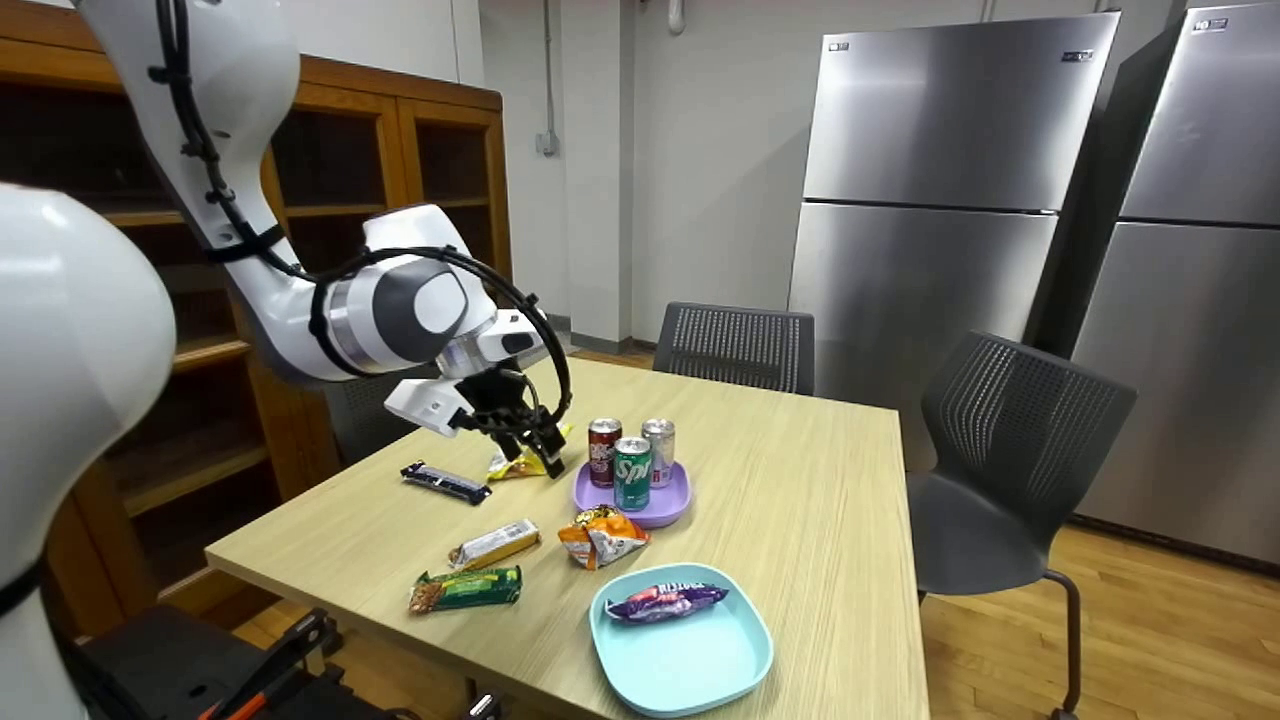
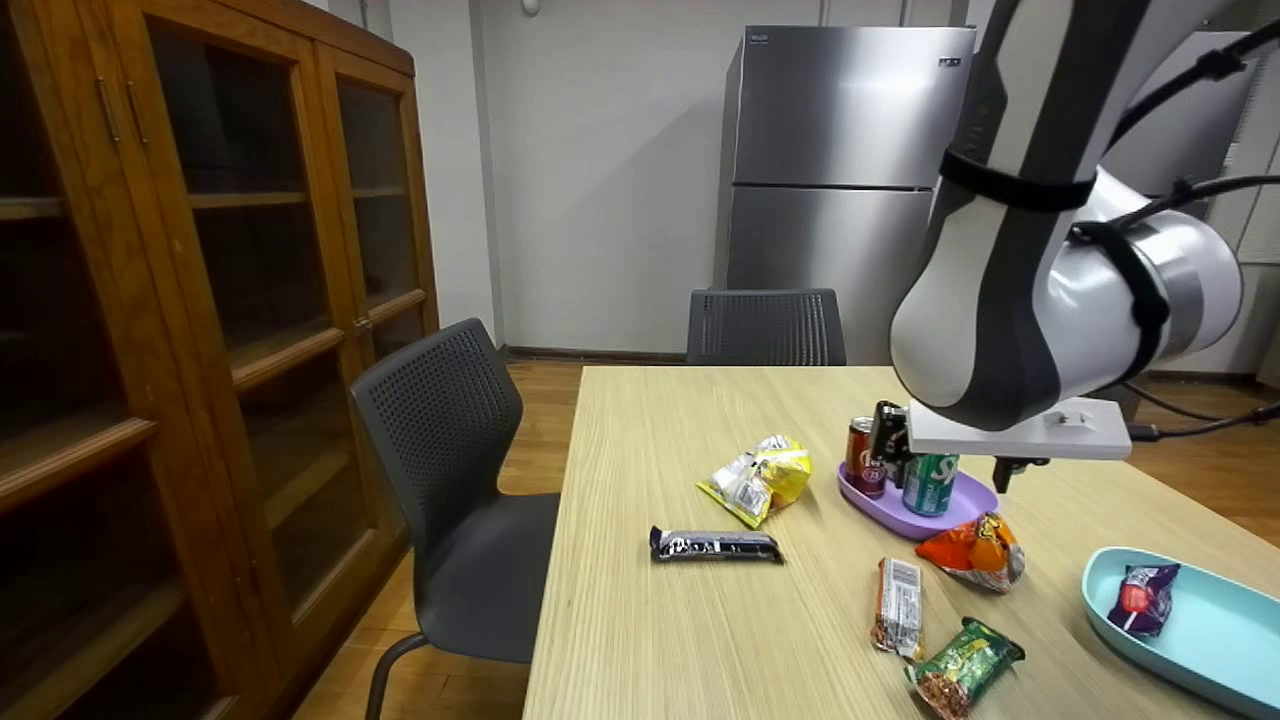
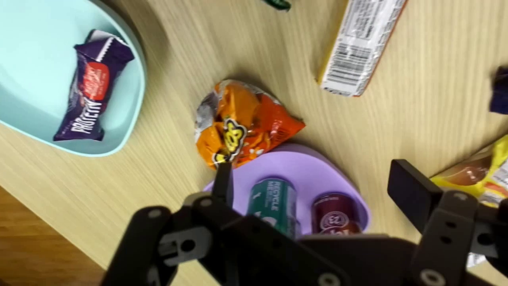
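Observation:
My gripper is open and empty, its fingers wide apart. It is above the table near a purple plate that bears upright cans: a green can, a dark red can and a silver can. In the wrist view the green and red cans show between the fingers, partly covered by the gripper body. An orange crumpled bag lies against the plate's rim, close to the left finger in that view. A yellow bag lies near the right finger. The gripper also shows in an exterior view.
A teal tray holds a purple bar. A yellow-white bar, a green packet and a dark bar lie on the table. Chairs stand around it; a wooden cabinet and fridges stand behind.

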You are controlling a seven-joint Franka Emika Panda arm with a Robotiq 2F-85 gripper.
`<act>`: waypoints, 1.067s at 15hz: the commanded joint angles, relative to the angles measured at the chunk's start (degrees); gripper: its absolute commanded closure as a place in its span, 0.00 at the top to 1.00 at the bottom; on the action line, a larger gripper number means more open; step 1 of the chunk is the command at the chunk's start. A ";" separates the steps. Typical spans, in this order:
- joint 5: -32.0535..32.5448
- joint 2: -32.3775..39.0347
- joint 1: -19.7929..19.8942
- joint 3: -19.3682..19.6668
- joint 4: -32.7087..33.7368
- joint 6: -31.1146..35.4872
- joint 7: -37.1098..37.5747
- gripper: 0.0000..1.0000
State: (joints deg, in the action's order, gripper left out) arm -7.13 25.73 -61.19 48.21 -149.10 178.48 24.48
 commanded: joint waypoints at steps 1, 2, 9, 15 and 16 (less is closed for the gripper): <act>0.14 -3.68 -3.40 -0.84 0.41 -3.22 0.02 1.00; -0.07 -3.82 -3.94 -1.51 0.93 -3.93 0.18 1.00; -2.37 -4.24 -1.21 -11.62 6.04 -7.57 -0.11 1.00; -4.31 -1.49 7.56 -24.52 12.09 -9.09 1.80 1.00; -4.37 -0.51 9.10 -26.30 13.30 -9.52 1.91 1.00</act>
State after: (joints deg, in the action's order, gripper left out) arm -12.56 23.44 -58.87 28.54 -139.83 171.38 24.63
